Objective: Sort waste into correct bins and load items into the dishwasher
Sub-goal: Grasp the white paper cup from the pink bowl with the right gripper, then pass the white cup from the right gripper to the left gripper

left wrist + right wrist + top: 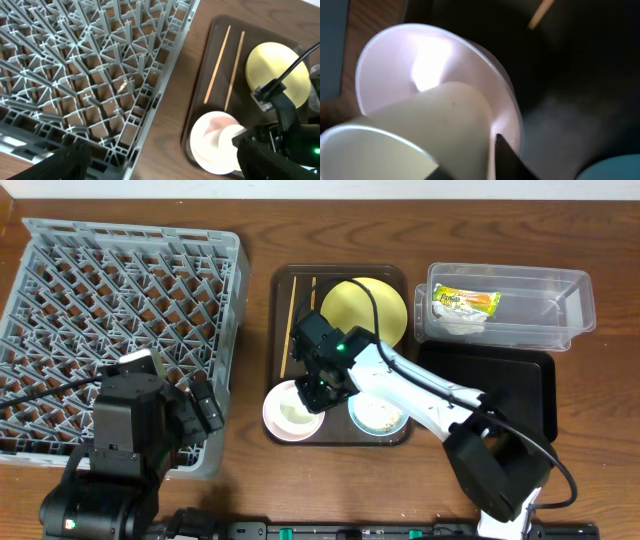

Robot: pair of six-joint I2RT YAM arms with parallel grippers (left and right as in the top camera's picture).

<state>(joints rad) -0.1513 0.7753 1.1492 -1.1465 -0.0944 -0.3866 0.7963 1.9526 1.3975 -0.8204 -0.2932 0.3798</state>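
Note:
My right gripper [322,385] reaches into the white bowl [280,405] on the brown serving tray [340,275] and is shut on a cream paper cup [420,130] inside it; one dark finger presses the cup's side in the right wrist view [470,170]. The light blue bowl [380,423] beside it holds rice-like grains. The yellow plate [362,305] and two chopsticks [292,320] lie on the same tray. My left gripper [165,160] is open and empty over the near right corner of the grey dish rack [110,300].
The clear tub [540,305] at the back right holds the green-and-orange wrapper [465,302] and whitish scraps [458,325]. The black tray [510,390] lies in front of it. My right arm crosses over the serving tray's right side.

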